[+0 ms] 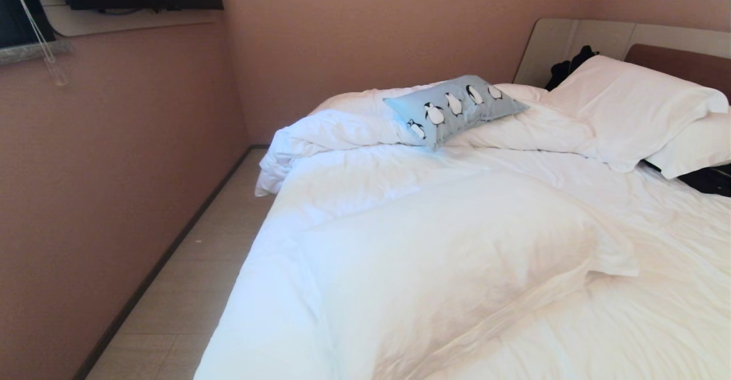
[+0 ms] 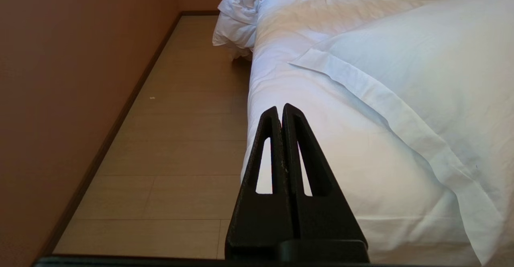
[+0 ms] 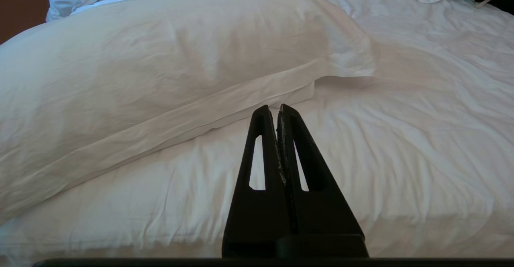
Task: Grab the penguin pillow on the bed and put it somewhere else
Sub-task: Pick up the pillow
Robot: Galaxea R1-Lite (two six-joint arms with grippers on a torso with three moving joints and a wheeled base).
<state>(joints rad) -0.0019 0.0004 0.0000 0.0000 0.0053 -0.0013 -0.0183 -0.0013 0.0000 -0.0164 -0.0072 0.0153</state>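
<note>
Head view: penguin pillow (image 1: 455, 109) on far side of bed (image 1: 485, 288), untouched.
Lying tilted atop rumpled duvet (image 1: 342, 131), left of stacked white pillows (image 1: 634, 111) at headboard (image 1: 679, 60); large white pillow (image 1: 445, 254) near, mid-bed. Left end effector (image 2: 280, 108) pinched closed, empty, at near left bed edge by floor (image 2: 180, 138). Right end effector (image 3: 278, 108) pinched closed, empty, low over near sheet.

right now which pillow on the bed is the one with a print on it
The small light-blue penguin pillow, lying on the bunched duvet at the far side of the bed. The other pillows are larger and plain white.
</note>
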